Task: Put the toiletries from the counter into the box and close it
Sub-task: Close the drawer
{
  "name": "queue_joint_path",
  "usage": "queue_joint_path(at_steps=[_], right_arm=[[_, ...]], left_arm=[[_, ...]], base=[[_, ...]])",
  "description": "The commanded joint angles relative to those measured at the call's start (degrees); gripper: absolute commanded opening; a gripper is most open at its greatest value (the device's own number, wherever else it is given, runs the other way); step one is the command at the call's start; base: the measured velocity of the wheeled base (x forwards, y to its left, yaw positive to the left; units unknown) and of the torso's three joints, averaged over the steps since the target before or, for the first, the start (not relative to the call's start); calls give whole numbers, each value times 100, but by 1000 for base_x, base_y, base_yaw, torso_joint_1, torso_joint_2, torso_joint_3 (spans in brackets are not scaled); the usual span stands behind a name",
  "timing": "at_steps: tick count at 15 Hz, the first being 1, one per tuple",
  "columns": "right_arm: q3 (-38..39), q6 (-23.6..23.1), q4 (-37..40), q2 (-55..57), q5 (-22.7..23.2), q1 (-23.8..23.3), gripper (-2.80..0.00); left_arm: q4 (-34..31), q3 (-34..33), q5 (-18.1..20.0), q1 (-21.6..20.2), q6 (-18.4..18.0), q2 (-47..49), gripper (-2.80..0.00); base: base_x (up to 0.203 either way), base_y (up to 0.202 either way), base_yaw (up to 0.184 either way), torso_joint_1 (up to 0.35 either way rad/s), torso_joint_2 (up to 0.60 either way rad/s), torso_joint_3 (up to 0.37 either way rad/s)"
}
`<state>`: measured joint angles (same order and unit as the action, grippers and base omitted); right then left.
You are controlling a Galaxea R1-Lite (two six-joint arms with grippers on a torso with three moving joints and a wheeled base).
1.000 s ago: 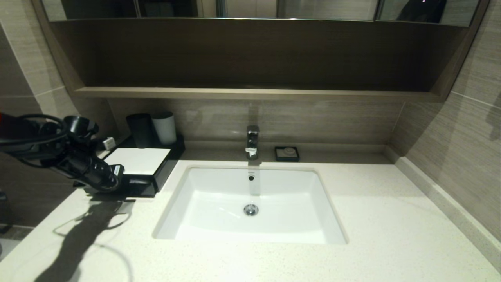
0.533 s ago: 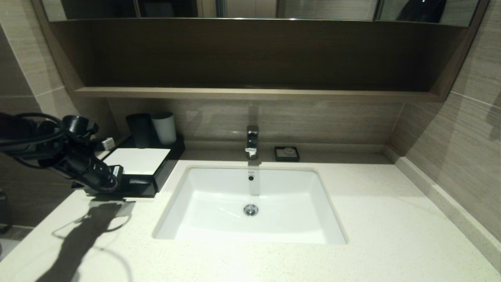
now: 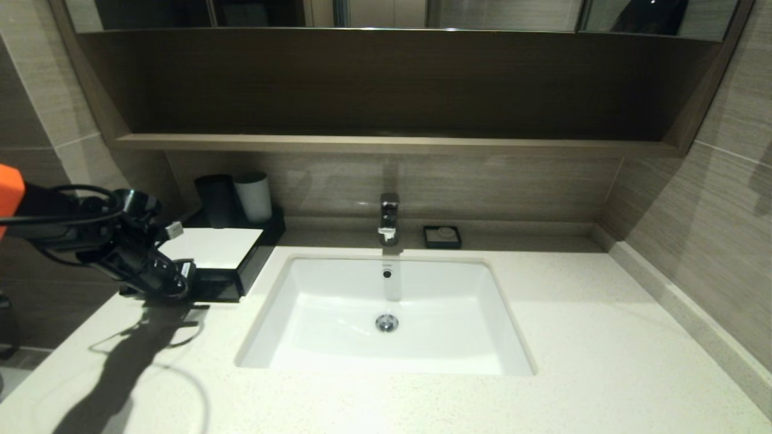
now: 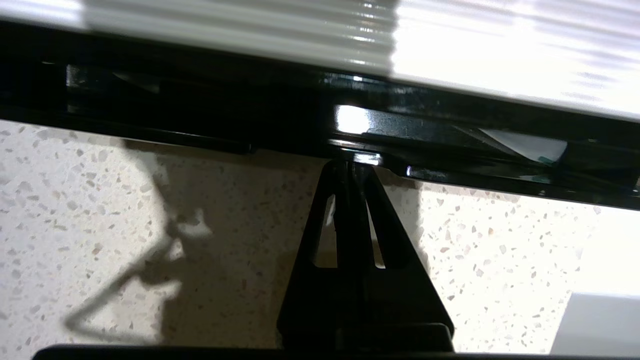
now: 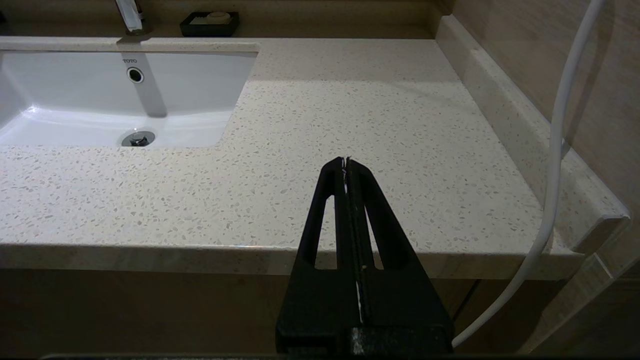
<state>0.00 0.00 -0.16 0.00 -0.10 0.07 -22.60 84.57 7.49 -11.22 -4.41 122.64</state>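
Box at your left fingertips

Your left gripper (image 4: 350, 167) tips touch the box (image 3: 226, 265) front edge; cups (image 3: 235, 199) stand behind it, the sink (image 3: 386, 313) to its right, the counter (image 4: 100, 240) beneath your fingers.

Counter (image 3: 573, 337): speckled stone, matt-ish. Sink (image 3: 386, 355): glossy white ceramic. Box (image 3: 241, 271): glossy black plastic, matt white top. Faucet (image 3: 388, 218): shiny metal. Shelf (image 3: 392, 143): matt wood. Left gripper (image 4: 351, 162): matt black plastic
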Motion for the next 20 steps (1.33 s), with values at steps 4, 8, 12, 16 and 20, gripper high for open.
queue_joint_path(at_steps=[4,8,12,16,20], right_arm=[[9,0,-2,-9,1,1,-280],[9,0,-2,-9,1,1,-280],[9,0,-2,-9,1,1,-280],[9,0,-2,-9,1,1,-280],[9,0,-2,-9,1,1,-280]], left_arm=[[1,157,16,-3,11,215,-280],[1,306,16,-3,11,225,-280],[1,424,25,-3,19,225,-280],[18,507,25,-3,55,243,-280],[72,605,25,4,57,330,-280]], base=[[0,0,0,0,0,0],[0,0,0,0,0,0],[0,0,0,0,0,0],[0,0,0,0,0,0],[0,0,0,0,0,0]])
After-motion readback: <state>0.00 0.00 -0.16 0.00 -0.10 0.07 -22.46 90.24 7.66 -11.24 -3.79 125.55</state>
